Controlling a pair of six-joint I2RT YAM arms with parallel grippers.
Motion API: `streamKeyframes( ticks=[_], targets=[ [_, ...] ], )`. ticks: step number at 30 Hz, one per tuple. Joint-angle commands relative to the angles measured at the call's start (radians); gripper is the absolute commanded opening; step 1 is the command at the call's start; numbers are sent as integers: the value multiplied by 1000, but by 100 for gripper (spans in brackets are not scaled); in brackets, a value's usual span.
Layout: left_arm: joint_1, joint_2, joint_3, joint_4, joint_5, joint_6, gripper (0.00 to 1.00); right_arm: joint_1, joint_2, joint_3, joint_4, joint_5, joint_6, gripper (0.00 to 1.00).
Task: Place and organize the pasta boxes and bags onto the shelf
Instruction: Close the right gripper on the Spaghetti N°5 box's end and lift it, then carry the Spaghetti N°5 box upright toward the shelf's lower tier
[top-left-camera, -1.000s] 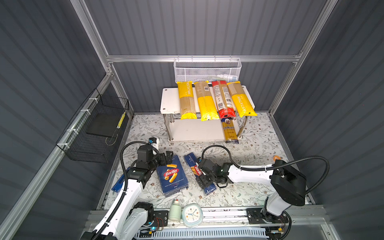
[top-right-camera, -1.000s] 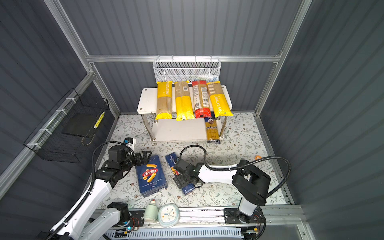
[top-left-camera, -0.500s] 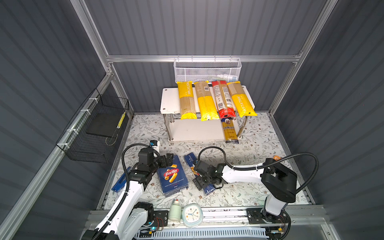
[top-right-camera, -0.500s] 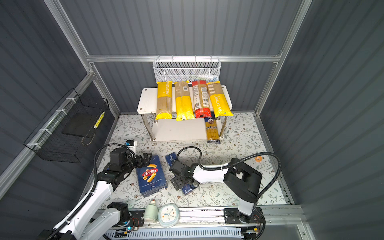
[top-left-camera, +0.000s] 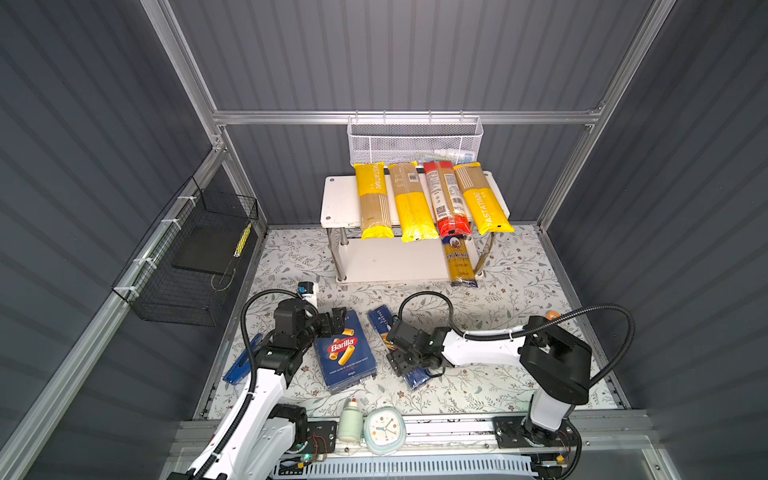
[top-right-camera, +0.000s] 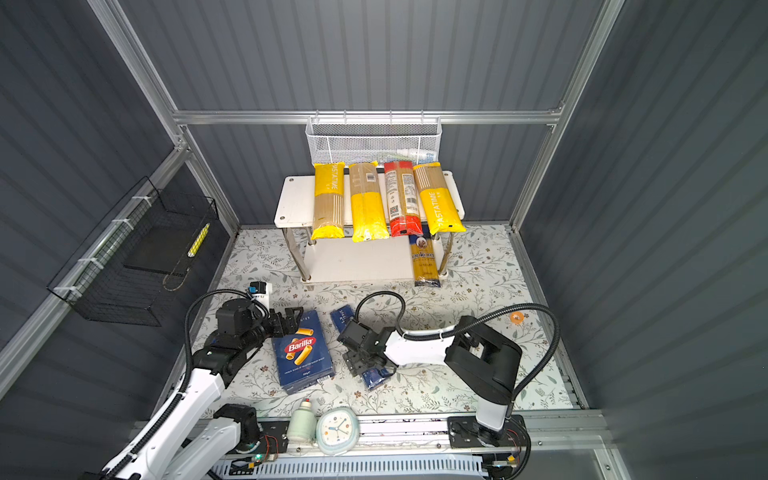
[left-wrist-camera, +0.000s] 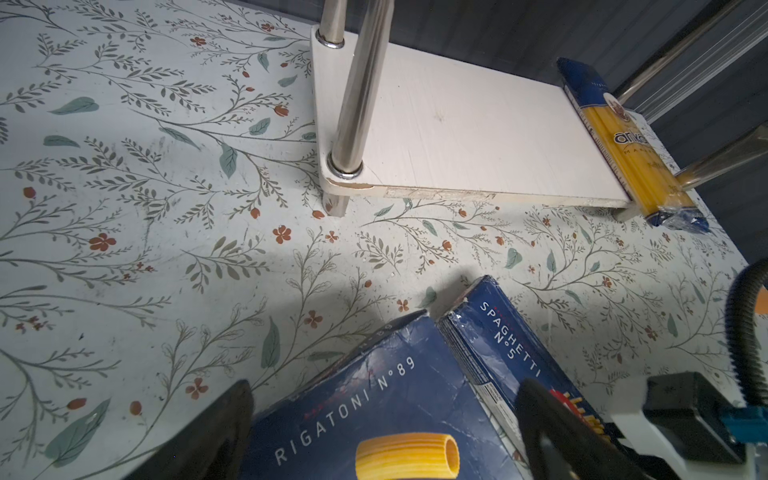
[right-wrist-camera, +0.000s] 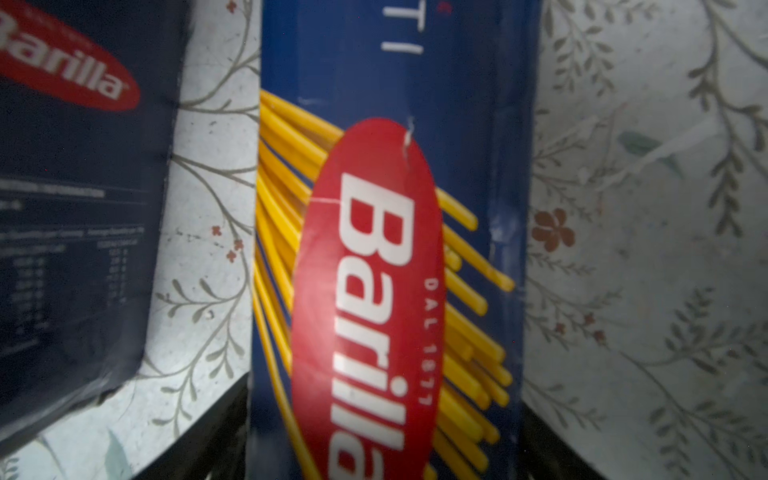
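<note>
Now the right gripper (top-left-camera: 404, 368) is straddling the long, narrow dark blue Barilla spaghetti carton (top-left-camera: 380, 319), which is lying on the floral-patterned table (top-left-camera: 511, 274). Its black fingers (right-wrist-camera: 220, 440) are sitting close against both long sides, and I cannot tell whether they are squeezing. The left gripper (top-left-camera: 336, 322) is hovering wide open and empty over a corner of the wide dark blue rigatoni carton (top-left-camera: 345, 353), near the white two-tier shelf (top-left-camera: 336, 203).

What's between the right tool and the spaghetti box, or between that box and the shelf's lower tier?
Nothing visible. The right tool straddles the spaghetti box; bare mat leads to the shelf, whose lower tier is taken only at its right end by the ankara bag.
</note>
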Motion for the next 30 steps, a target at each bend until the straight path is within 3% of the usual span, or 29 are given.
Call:
streamKeyframes(
  ticks=[1, 9, 17, 30],
  targets=[
    [4, -25, -18, 23, 7, 23, 99, 11, -10, -27, -15, -16, 10, 76],
    [4, -56, -19, -1, -1, 36, 99, 11, -32, -26, 24, -3, 24, 60],
    [3, -65, -15, -20, -14, 25, 99, 11, -68, 27, 22, 9, 51, 52],
    [3, -33, 51, -49, 57, 24, 99, -10, -150, -15, 218, 27, 115, 38]
  ],
)
